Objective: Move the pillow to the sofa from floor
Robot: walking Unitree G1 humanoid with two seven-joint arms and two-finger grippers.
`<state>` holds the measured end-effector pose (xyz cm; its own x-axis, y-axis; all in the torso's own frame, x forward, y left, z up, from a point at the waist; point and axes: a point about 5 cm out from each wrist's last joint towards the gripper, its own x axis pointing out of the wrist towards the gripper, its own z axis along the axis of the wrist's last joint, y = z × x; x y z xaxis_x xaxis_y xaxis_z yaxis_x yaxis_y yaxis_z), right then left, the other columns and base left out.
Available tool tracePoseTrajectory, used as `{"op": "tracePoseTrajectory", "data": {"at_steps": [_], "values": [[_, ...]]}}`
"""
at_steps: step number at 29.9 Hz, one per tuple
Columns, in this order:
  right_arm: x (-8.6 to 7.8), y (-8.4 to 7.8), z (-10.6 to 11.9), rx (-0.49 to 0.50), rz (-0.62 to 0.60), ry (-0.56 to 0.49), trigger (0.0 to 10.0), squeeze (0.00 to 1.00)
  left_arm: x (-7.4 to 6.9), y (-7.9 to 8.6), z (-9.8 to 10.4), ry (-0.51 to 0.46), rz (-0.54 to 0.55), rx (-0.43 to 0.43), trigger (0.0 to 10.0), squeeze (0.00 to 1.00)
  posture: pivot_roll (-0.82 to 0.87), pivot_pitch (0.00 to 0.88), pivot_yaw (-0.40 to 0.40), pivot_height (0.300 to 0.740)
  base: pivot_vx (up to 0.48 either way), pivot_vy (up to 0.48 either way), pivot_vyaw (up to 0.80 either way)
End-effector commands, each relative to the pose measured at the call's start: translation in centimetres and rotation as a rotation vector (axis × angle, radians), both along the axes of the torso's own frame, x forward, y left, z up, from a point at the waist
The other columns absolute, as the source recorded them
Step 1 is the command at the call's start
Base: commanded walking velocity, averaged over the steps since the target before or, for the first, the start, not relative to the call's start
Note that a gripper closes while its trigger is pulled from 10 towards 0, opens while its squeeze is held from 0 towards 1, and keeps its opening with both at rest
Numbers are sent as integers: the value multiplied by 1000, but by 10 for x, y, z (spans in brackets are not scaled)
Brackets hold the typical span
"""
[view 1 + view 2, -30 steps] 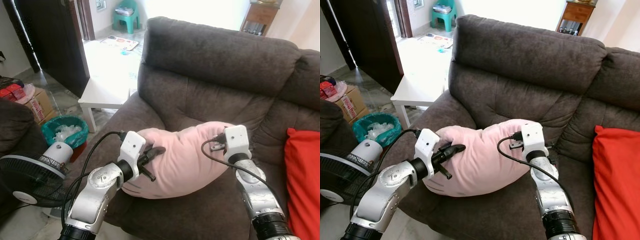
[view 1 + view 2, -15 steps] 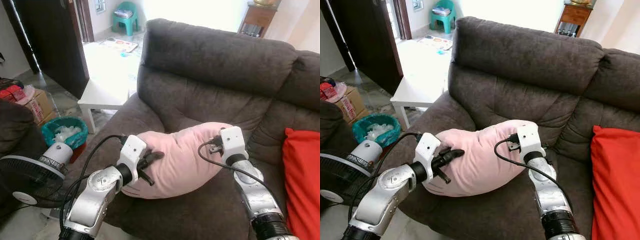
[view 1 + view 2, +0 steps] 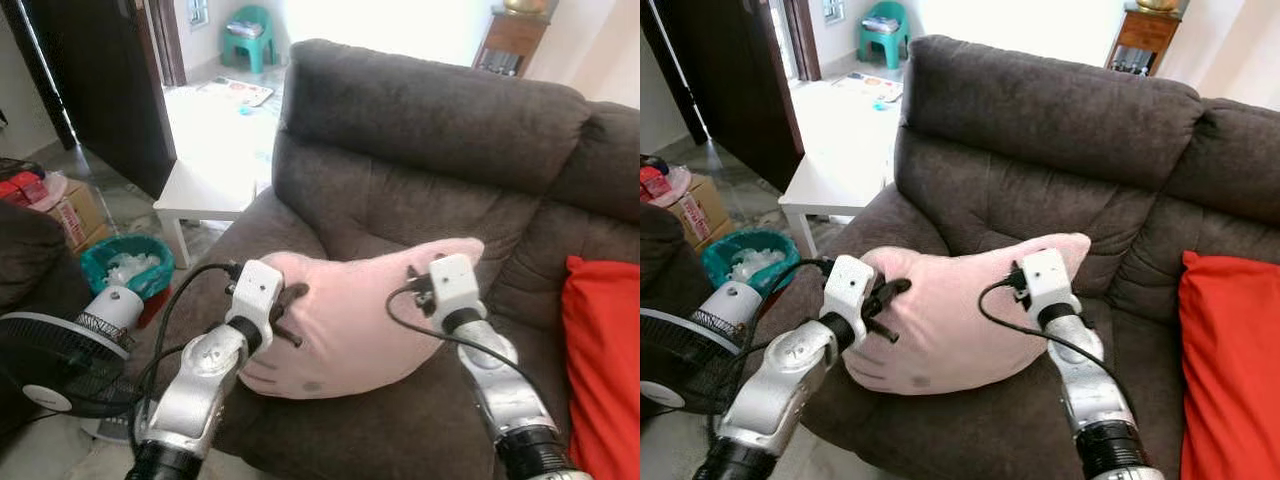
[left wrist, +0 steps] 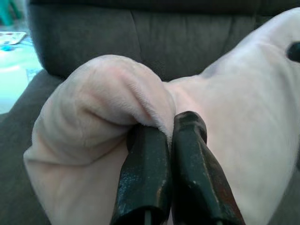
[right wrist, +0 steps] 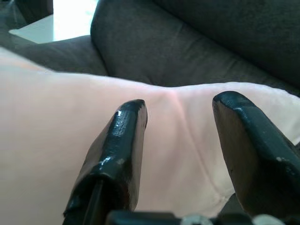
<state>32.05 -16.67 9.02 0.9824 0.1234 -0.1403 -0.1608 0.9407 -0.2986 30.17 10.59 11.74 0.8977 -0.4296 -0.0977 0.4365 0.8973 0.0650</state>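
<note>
Centrally in the frame, a pink pillow [image 3: 355, 320] lies on the seat of a dark brown sofa [image 3: 430, 130], leaning toward the backrest, with both robot arms at its ends. At lower left, the left gripper [image 4: 164, 140] is clenched on a bunched fold at the pillow's left corner, its two fingers [image 4: 143, 173] pressed nearly together with fabric pinched between them. At lower centre-right, the right gripper [image 5: 180, 122] has its fingers spread apart, with the pillow's right end close before them. A red cushion [image 3: 603, 370] fills the right edge of the sofa. Down the left side stand a fan [image 3: 55, 365], a green bin [image 3: 128, 265] and a white table [image 3: 205, 190].
</note>
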Motion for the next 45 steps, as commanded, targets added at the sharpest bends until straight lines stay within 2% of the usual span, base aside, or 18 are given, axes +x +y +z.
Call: {"op": "tracePoseTrajectory", "data": {"at_steps": [1,3,6,7,11,16,18,22,26,29,33,34,35,37,40,41,44,45], "values": [[5,-4,10,-12,-12,-36,10000,0,8,16,4,-35,116,11,10000,0,162,0,-116,740,0,0,0],[5,-5,10,-13,-17,-38,10000,0,17,32,1,-34,289,4,10000,0,156,0,-115,740,0,0,0],[4,-5,11,-19,-19,-42,10000,0,19,43,1,-41,391,9,10000,0,154,0,-114,740,0,0,0],[4,-6,11,-19,-22,-43,10000,0,20,53,-1,-29,479,0,10000,0,155,0,-113,740,0,0,0],[4,-6,9,-20,-23,-39,10000,0,18,65,-9,27,580,-25,10000,0,159,0,-114,740,0,0,0],[3,-4,7,-22,-18,-33,10000,0,16,44,-17,63,383,-30,10000,0,163,0,-115,740,0,0,0],[4,-3,7,-22,-17,-30,10000,0,11,22,-22,97,202,-26,10000,0,164,0,-116,740,0,0,0],[2,-4,3,-15,-24,-18,10000,0,0,-2,-27,145,-38,-11,10000,0,159,1,-115,740,0,0,0],[-3,-7,-9,9,-46,14,10000,0,-4,-9,-27,145,-139,5,10000,0,157,3,-114,740,0,0,0],[-11,-12,-29,38,-85,83,10000,0,0,-4,-27,136,-100,12,10000,0,159,3,-115,740,0,0,0],[-31,-22,-70,23,-142,238,10000,0,8,4,-22,105,-28,19,10000,0,161,3,-116,740,0,0,0],[-43,-25,-86,10,-162,311,10000,0,11,11,-20,82,39,12,10000,0,161,3,-116,740,0,0,0],[-43,-25,-86,10,-162,311,10000,0,11,11,-20,82,39,12,10000,0,161,3,-116,740,0,0,0],[-64,-30,-112,-16,-191,423,10000,0,18,28,-17,53,208,-15,10000,0,156,3,-117,740,0,0,0],[-82,-32,-130,-41,-194,508,10000,0,21,47,-17,51,370,-61,10000,0,152,5,-118,740,0,0,0],[-97,-33,-142,-53,-200,575,10000,0,21,62,-16,37,486,-67,10000,0,153,5,-119,740,0,0,0],[-121,-33,-159,-63,-213,672,10000,0,18,84,-16,32,647,-87,10000,0,162,4,-121,740,0,0,0],[-121,-33,-159,-63,-213,672,10000,0,18,84,-16,32,647,-87,10000,0,162,4,-121,740,0,0,0]]}}
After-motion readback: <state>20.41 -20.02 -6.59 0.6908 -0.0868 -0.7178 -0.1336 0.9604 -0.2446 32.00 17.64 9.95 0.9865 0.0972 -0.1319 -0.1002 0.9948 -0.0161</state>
